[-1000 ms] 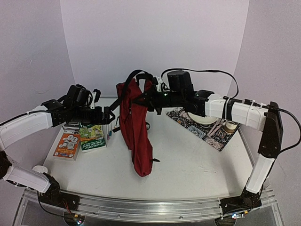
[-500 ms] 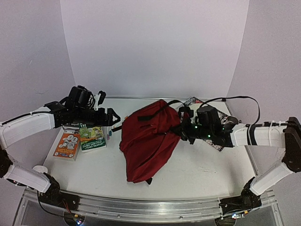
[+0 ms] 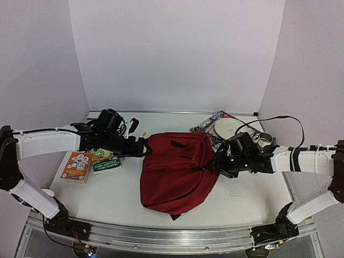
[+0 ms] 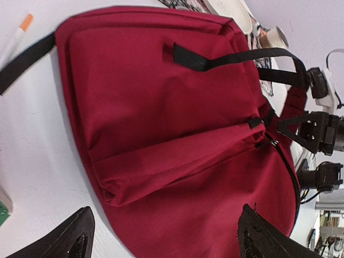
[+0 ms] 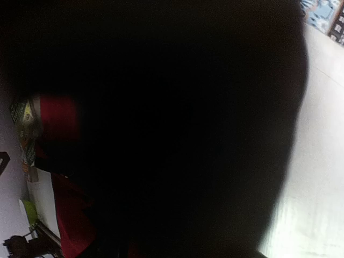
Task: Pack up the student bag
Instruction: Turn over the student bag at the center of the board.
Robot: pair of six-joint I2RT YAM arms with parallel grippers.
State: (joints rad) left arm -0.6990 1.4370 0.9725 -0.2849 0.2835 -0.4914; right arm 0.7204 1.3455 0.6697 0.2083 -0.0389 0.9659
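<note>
bag (image 3: 174, 169): dark red, lying flat mid-worktop (image 3: 236, 199), black strap (image 4: 231, 60) across its upper face, inside not visible | left jaws: spread wide at bag's left edge, gripping nothing | right jaws: against bag's right side, opening cannot be told, wrist view dark | plate (image 3: 230, 127): on patterned mat (image 3: 206, 129) behind bag | green book (image 3: 106, 161): left of bag

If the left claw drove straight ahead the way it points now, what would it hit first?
The red backpack: its fabric lies directly ahead of the open left claw, seemingly close, though depth is unclear.
</note>
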